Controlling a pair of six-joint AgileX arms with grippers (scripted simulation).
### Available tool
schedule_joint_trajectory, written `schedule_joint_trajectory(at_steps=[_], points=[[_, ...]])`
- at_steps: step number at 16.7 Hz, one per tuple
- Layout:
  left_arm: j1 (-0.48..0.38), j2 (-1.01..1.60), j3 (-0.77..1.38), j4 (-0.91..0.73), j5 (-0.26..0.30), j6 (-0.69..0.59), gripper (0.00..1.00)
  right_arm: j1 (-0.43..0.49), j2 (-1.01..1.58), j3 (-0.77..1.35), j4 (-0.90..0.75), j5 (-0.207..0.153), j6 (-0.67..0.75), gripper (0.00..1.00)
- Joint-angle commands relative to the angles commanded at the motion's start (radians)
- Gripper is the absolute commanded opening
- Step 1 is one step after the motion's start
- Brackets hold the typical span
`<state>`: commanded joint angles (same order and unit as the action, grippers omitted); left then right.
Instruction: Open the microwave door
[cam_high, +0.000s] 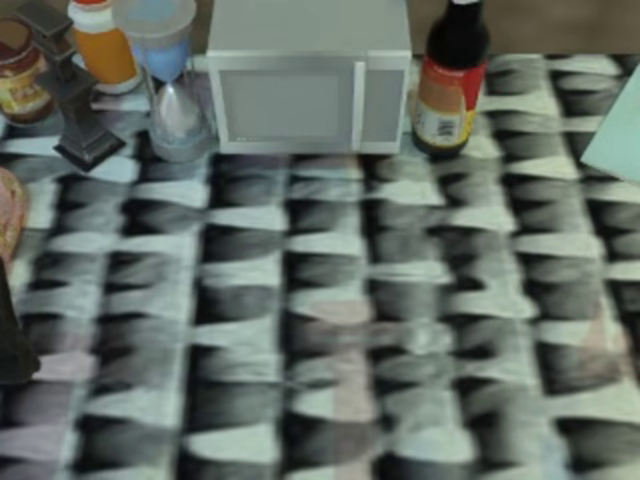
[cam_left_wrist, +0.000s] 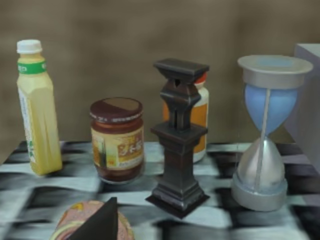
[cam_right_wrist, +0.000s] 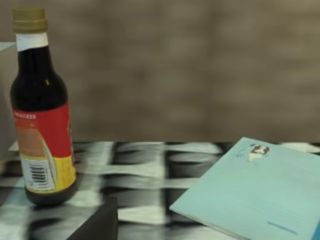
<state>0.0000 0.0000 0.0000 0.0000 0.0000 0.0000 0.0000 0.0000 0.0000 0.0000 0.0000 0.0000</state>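
Between hourglass (cam_high: 180, 115) and bottle (cam_high: 452, 80), microwave door (cam_high: 290, 105) shut.

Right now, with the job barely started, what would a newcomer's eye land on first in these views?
First, the light grey-silver box microwave at the table's far edge, its white-framed door with a grey window shut. Close on its right stands a dark sauce bottle with a red and yellow label. On its left cluster a blue-bulbed hourglass, a dark metal pedestal ornament and a brown jar.
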Motion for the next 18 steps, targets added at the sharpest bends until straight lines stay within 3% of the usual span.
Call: schedule_joint_trajectory(at_steps=[4, 8, 18], points=[[-0.015, 0.030, 0.030, -0.009, -0.006, -0.011, 1.00, 0.000, 0.000, 0.000, 0.000, 0.000, 0.000, 1.00], [-0.092, 0.218, 0.213, -0.071, -0.045, -0.070, 1.00, 0.000, 0.000, 0.000, 0.000, 0.000, 0.000, 1.00], [-0.406, 1.226, 1.069, -0.378, -0.244, -0.338, 1.00, 0.000, 0.000, 0.000, 0.000, 0.000, 0.000, 1.00]])
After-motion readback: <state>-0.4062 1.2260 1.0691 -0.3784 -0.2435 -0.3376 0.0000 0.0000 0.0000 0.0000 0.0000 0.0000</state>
